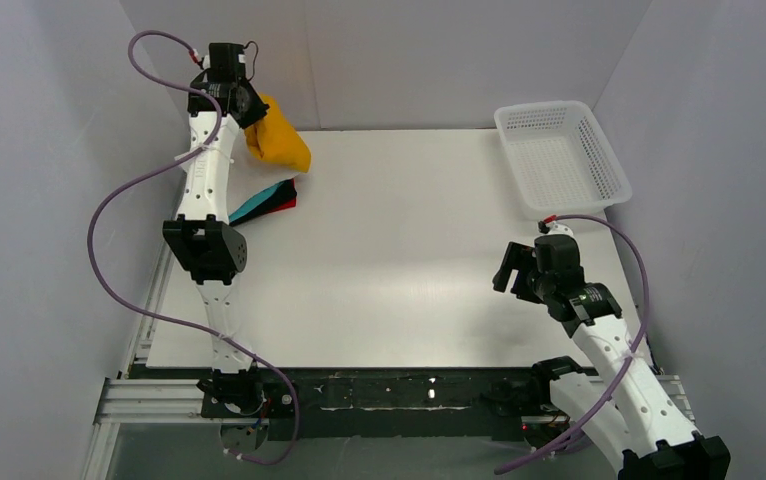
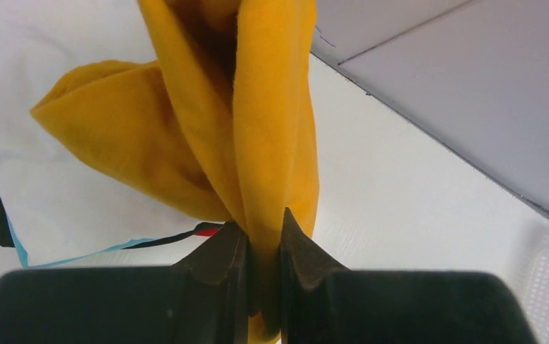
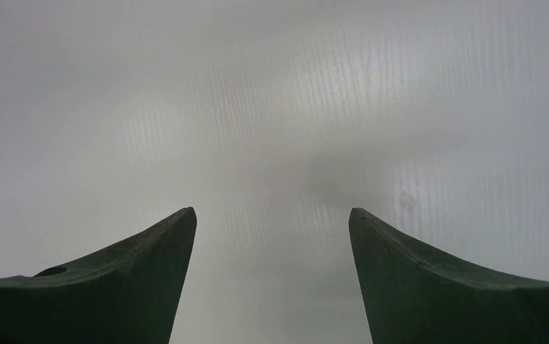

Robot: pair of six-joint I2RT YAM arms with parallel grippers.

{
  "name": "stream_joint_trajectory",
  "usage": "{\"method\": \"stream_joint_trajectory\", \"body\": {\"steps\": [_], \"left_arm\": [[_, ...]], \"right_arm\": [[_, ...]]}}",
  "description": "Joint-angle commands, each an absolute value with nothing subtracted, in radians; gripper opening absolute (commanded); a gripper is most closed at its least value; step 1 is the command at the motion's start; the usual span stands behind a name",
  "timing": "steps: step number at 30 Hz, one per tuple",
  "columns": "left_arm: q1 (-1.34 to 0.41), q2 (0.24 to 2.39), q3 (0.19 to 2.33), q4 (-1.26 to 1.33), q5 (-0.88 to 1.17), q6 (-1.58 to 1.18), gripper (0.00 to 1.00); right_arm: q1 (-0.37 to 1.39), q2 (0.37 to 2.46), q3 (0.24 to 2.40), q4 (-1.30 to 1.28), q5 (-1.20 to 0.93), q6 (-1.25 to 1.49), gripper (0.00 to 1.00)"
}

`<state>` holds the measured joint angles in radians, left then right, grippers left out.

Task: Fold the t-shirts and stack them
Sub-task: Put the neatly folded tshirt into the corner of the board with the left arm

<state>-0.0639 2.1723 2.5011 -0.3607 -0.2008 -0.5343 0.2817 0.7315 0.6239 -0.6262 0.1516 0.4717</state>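
Observation:
An orange-yellow t-shirt [image 1: 277, 138] hangs bunched at the table's far left, pinched by my left gripper [image 1: 252, 112]. In the left wrist view that gripper [image 2: 263, 223] is shut on the orange cloth [image 2: 257, 115], which drapes away from the jaws. Below it lies a stack of folded t-shirts [image 1: 264, 201] showing teal, black and red edges; its white top [image 2: 78, 215] fills the left of the wrist view. My right gripper [image 1: 512, 268] hovers over bare table at the right, and its jaws [image 3: 272, 213] stand wide open with nothing between them.
A white plastic mesh basket [image 1: 561, 156] sits at the table's far right corner. Grey walls close in the table on three sides. The left arm [image 1: 204, 200] stretches along the table's left edge.

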Motion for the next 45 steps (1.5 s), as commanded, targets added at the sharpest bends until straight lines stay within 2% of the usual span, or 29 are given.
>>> {"method": "stream_joint_trajectory", "body": {"steps": [1,12,24,30,37,42,45], "left_arm": [[-0.019,2.148,2.518,-0.375,-0.133,-0.586,0.0],[0.138,2.108,2.413,-0.425,0.091,-0.512,0.0],[0.276,2.162,2.341,-0.428,0.296,-0.489,0.0],[0.337,2.153,2.216,-0.413,0.383,-0.469,0.0],[0.398,2.206,2.169,-0.444,0.423,-0.427,0.03],[0.411,2.24,2.179,-0.453,0.415,-0.349,0.15],[0.41,2.254,2.208,-0.451,0.385,-0.327,0.12]], "right_arm": [[0.278,0.763,0.629,-0.608,0.167,0.481,0.85],[0.278,0.808,0.643,-0.61,0.172,0.478,0.85],[0.278,0.862,0.655,-0.626,0.193,0.497,0.85],[0.279,0.899,0.665,-0.63,0.195,0.496,0.85],[0.278,0.938,0.678,-0.649,0.193,0.506,0.85],[0.278,0.966,0.691,-0.653,0.198,0.506,0.85],[0.279,0.983,0.707,-0.662,0.208,0.506,0.84]]}}
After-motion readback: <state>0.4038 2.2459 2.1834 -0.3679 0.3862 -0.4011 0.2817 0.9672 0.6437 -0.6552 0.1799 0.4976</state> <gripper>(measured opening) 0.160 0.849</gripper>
